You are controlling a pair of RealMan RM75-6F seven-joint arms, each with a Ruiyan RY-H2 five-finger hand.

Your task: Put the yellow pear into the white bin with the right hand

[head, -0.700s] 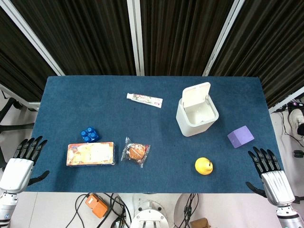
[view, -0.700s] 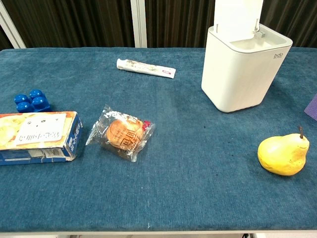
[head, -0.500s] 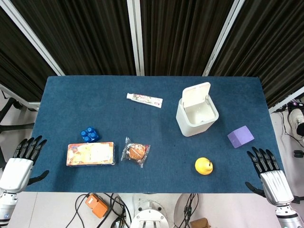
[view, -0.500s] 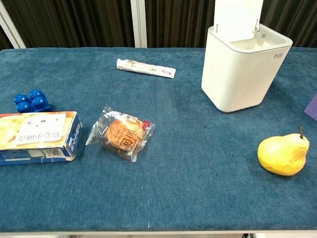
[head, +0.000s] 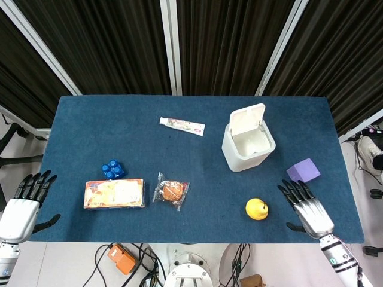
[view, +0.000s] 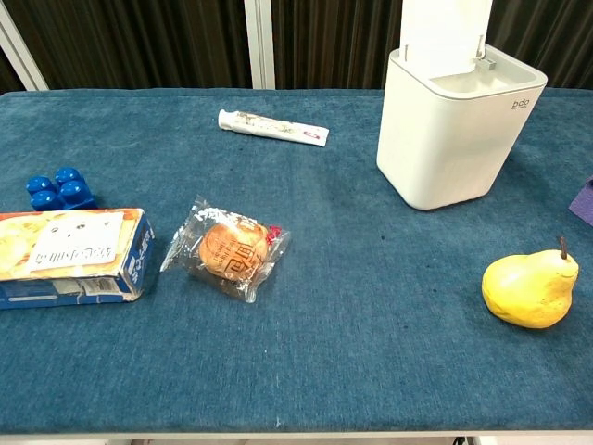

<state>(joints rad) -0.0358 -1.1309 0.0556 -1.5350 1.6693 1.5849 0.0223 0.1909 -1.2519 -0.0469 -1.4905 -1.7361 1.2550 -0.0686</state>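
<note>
hovering right hand [head: 309, 207] beside yellow pear [head: 257, 208]

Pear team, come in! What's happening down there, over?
Both hands open, right hand beside pear. Yellow pear on table, ungrabbed. White bin lid up. Path clear.

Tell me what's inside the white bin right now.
The white bin stands with its lid flipped up. From the head view its inside looks bare white, with nothing in it. The pear lies on the table. The chest view hides the interior.
</note>
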